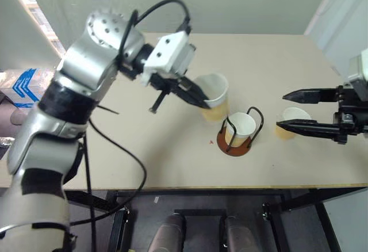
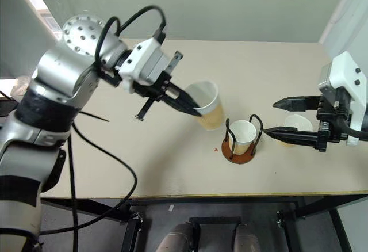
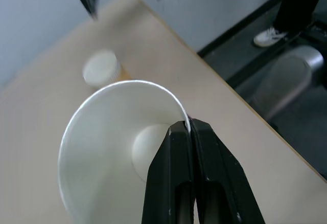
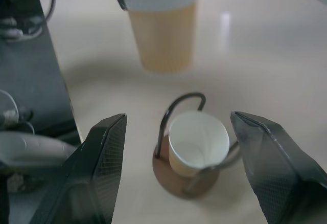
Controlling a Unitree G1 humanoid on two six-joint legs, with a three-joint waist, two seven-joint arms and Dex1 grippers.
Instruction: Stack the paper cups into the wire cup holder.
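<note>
Paper cup (image 1: 214,95), pinched by its rim in the left gripper (image 1: 198,98), hangs tilted just up and to the left of the wire cup holder (image 1: 237,141), which already has one cup (image 1: 240,126) seated upright. The move ahead, I judge, is a short carry right and down, with the cup turned upright over the seated one. Right gripper (image 1: 286,111), jaws apart and empty, is held well above the table, pointing toward the holder.

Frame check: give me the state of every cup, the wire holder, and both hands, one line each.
Paper cup in left hand: lifted off the table, tilted, pinched at its rim.
Paper cup in holder: seated upright inside the loops.
Third paper cup: upright on the table, untouched.
Wire cup holder: upright, holding one cup.
Left hand: shut on the cup's rim.
Right hand: open, empty, well above the table.
</note>
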